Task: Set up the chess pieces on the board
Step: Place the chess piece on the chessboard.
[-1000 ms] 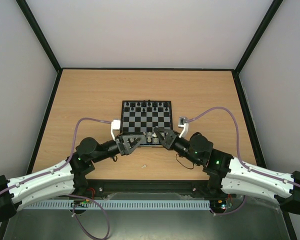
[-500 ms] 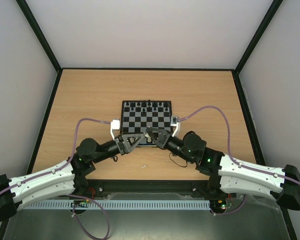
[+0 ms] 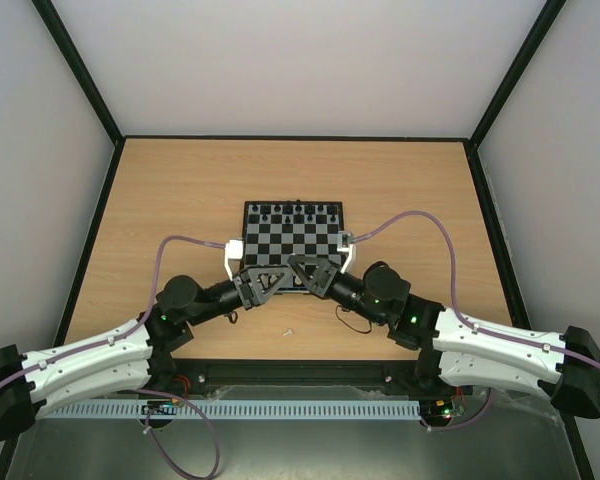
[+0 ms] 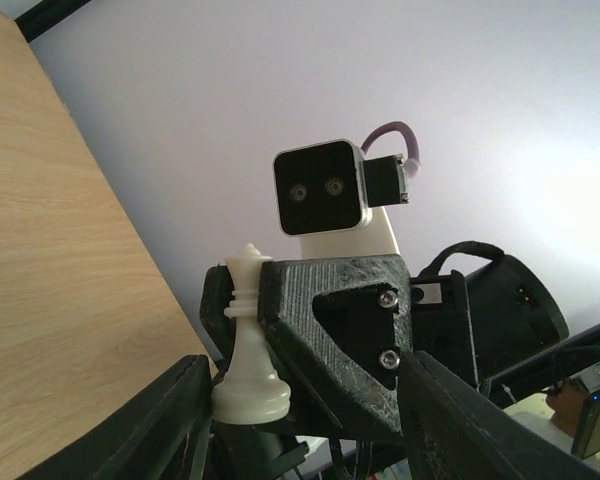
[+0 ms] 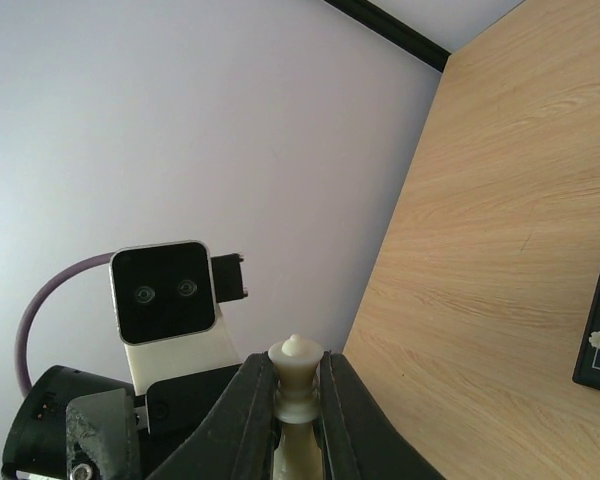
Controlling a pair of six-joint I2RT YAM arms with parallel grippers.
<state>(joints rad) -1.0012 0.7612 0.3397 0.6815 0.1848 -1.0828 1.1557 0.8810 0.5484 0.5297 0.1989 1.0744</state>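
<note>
On the light-brown wooden counter [image 3: 180,200], both white-shelled robot arms leaned inward, the left arm [image 3: 100,360] and the right arm [image 3: 490,345] meeting nose to nose at the near edge of the small square black-and-pale checkered chessboard [image 3: 293,240]. The board lay flat, mid-counter. The left hand [image 3: 276,277] sat just beside the right hand [image 3: 298,268], tips almost together over that near edge. And the right hand had it: its two dark fingers [image 5: 252,410] were pinched tight on a tall cream-white plastic chess piece [image 5: 297,385], upright, knobbed crown poking out above the fingertips. From the left wrist view that same piece stood against the right hand's textured black finger, its round base showing below. The left hand was spread wide, fingers far apart at either side of its view, gripping nothing. Whether the piece's base touched the board, I could not tell. A row of tiny black chess pieces [image 3: 293,211] lined the board's far edge.
</note>
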